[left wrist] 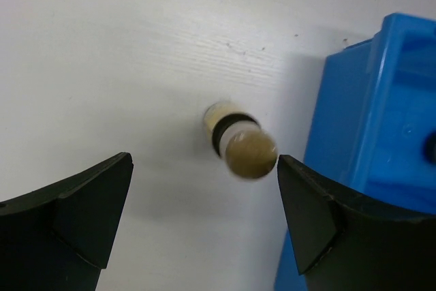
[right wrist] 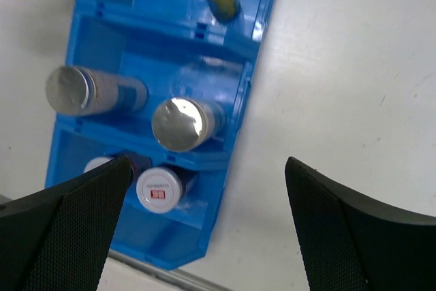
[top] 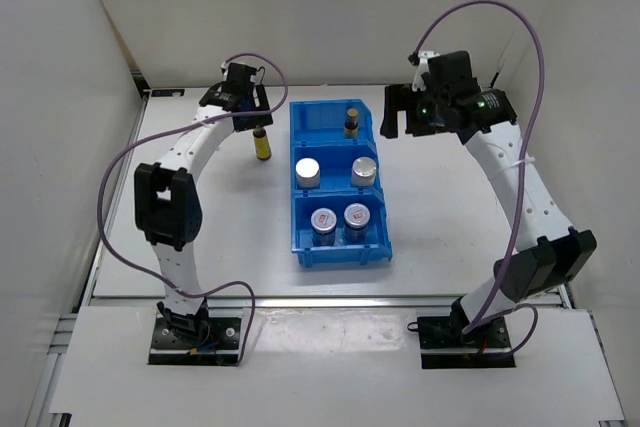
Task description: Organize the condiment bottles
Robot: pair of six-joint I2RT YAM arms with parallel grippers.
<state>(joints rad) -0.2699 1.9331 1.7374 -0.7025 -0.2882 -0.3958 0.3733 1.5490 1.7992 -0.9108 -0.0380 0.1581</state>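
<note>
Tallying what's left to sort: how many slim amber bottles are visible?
2. One amber bottle stands in the far compartment of the blue bin; the other amber bottle stands on the table left of it, beneath the open left gripper. None seems hidden.

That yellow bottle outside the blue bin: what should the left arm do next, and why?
Probably lower the left gripper and close on the yellow bottle. The gripper is open right above it, and it is the only bottle standing outside the blue bin, whose far compartment holds just one matching bottle.
</note>
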